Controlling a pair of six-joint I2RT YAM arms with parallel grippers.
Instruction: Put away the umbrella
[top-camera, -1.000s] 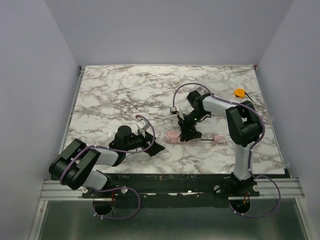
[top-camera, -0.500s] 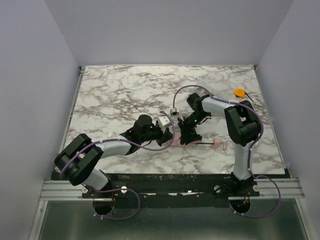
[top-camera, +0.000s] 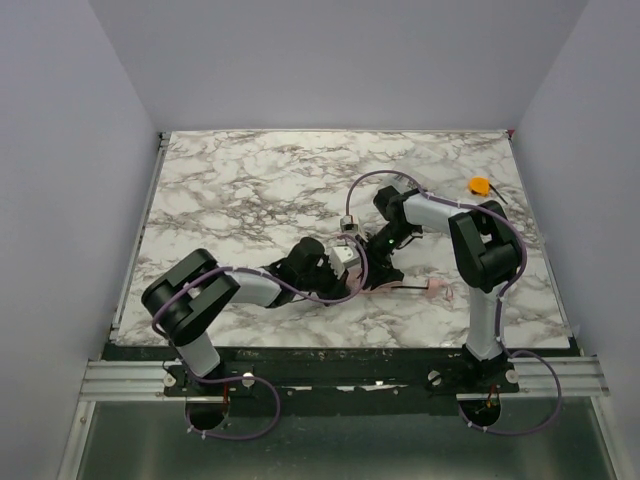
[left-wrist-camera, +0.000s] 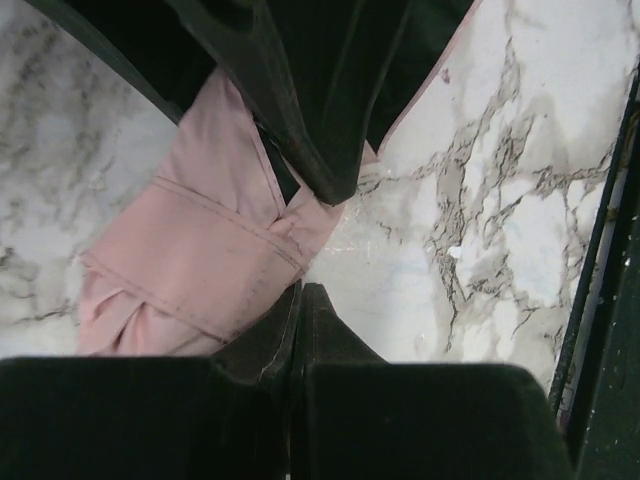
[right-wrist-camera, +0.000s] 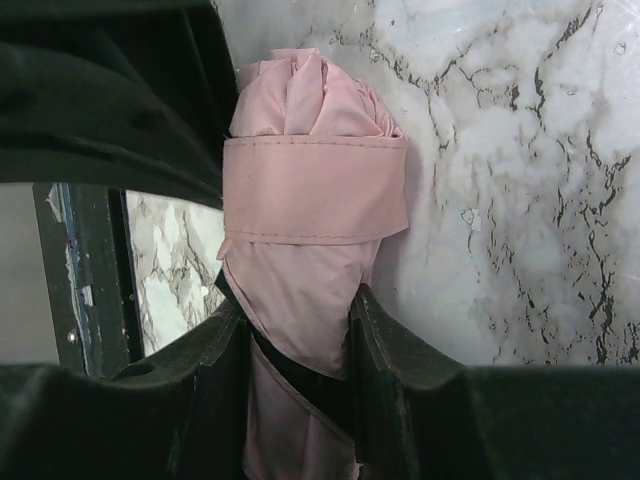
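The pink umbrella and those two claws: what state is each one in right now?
umbrella: folded, strap wrapped around the fabric, lying on the marble table.
right gripper: shut on the umbrella's fabric.
left gripper: fingers pressed together at the umbrella's edge; whether fabric is pinched between them is unclear.
orange object: resting at the table's far right, apart from both arms.

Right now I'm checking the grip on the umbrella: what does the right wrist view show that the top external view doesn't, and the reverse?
Only the right wrist view shows the strap wrapped around the bundled pink fabric, with the right gripper closed on the umbrella. Only the top external view shows the pink handle on its thin dark shaft and an orange object at the far right. Both show the marble table.
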